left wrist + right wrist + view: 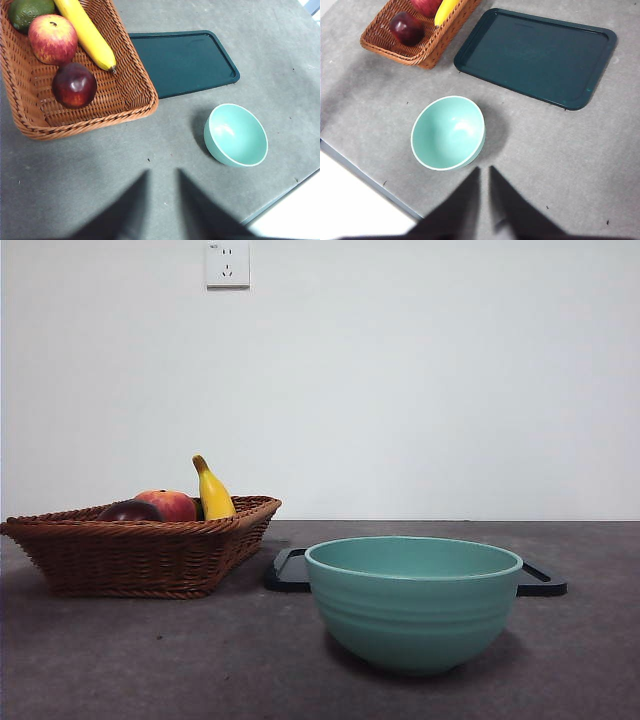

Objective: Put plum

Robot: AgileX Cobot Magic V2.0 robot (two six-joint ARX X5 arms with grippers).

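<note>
left pincer slightly spread above table; plum in basket beside peach, banana.

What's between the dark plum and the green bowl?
In the left wrist view, the basket's woven wall and bare grey table separate the plum from the bowl.

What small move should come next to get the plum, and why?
Probably bring the left hand over the basket and down toward the plum. The plum lies untouched in the basket beside the peach and banana; both hands hang high over bare table holding nothing, and the left looks nearer the basket. The right hand hangs near the bowl.
</note>
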